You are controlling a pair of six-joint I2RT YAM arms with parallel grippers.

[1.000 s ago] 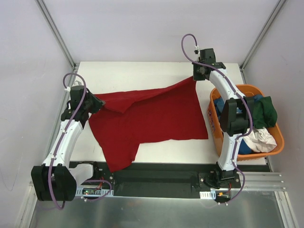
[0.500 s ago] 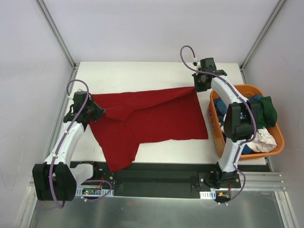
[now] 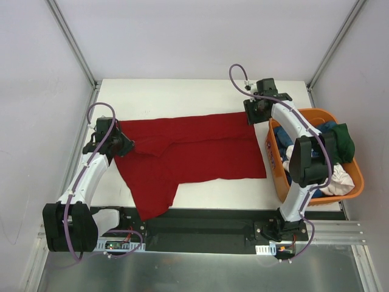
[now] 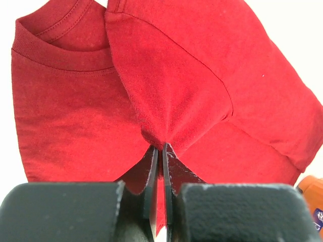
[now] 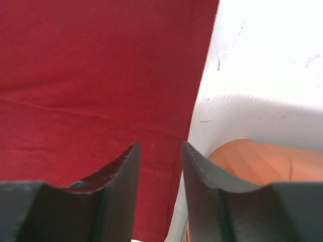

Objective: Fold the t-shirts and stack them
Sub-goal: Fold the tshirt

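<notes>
The dark red t-shirt (image 3: 194,152) lies spread across the white table (image 3: 176,97), its upper part folded over along the far edge. My left gripper (image 3: 124,145) is at the shirt's left end, shut on a pinch of red cloth; in the left wrist view the cloth bunches at the fingertips (image 4: 161,147), beside the collar (image 4: 55,48). My right gripper (image 3: 250,117) hangs open over the shirt's far right corner, and in the right wrist view the red cloth (image 5: 101,85) lies flat below the gripper (image 5: 160,145) with nothing between its fingers.
An orange plastic basket (image 3: 275,167) stands at the table's right edge, close to my right arm. It holds blue (image 3: 282,135), dark green (image 3: 340,143) and white (image 3: 337,181) t-shirts. One of the shirt's sleeves hangs over the near table edge (image 3: 149,210).
My right gripper has opened and let go of the shirt's far right corner, which now lies flat. The raised far edge has come down onto the shirt. My left gripper stays shut.
</notes>
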